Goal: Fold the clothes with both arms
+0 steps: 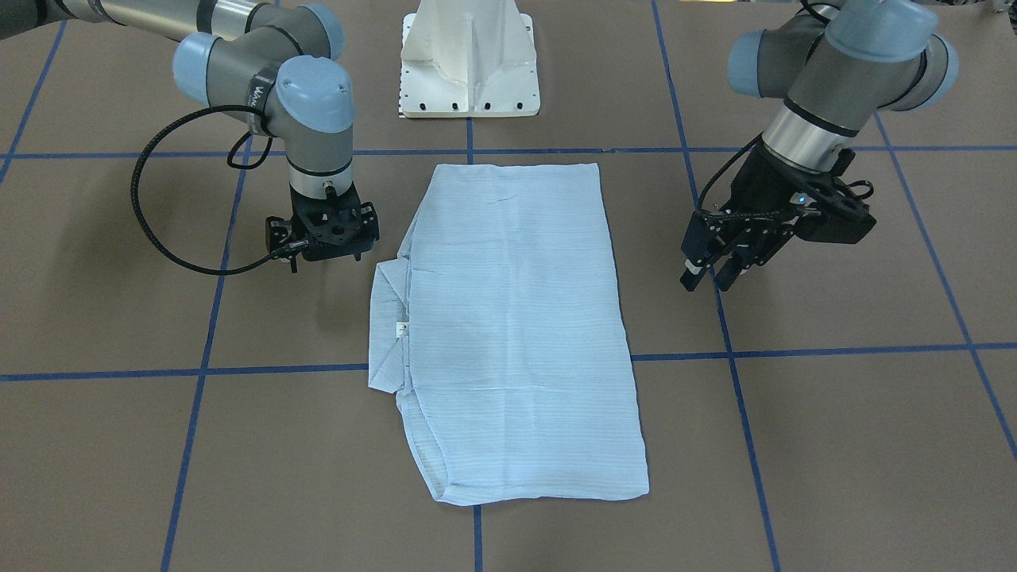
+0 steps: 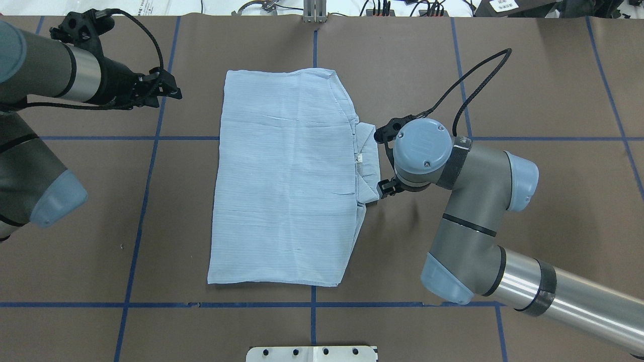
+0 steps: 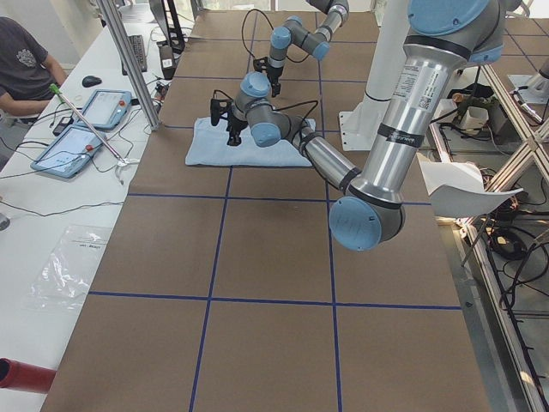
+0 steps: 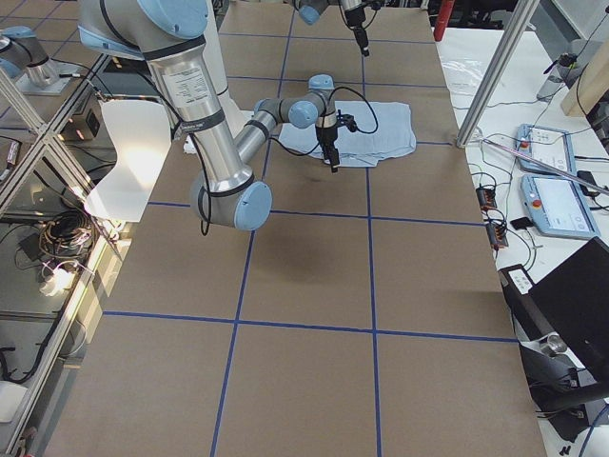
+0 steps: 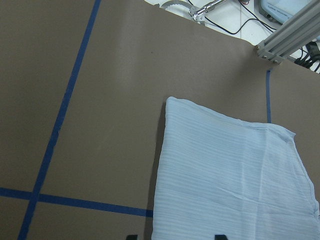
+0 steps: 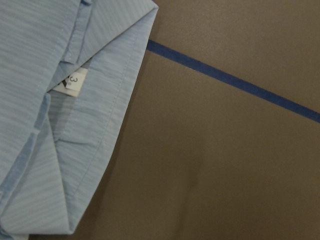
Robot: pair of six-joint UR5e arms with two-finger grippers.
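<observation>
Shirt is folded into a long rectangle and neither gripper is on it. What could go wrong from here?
1. The collar pokes out past the folded edge, right beside the right gripper. A pinch there may catch only the collar and drag the layers apart.
2. The left gripper hangs open, clear of the shirt on its far side. If the two arms grasp unevenly, the next fold will likely skew.

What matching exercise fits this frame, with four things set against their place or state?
Things
1. shirt
2. collar
3. left gripper
4. right gripper

Places or states
A. points down beside the collar
B. open and empty, on the side away from the collar
C. folded flat on the table
D. sticks out of the folded edge, size tag showing

Pairs: 1-C, 2-D, 3-B, 4-A
</observation>
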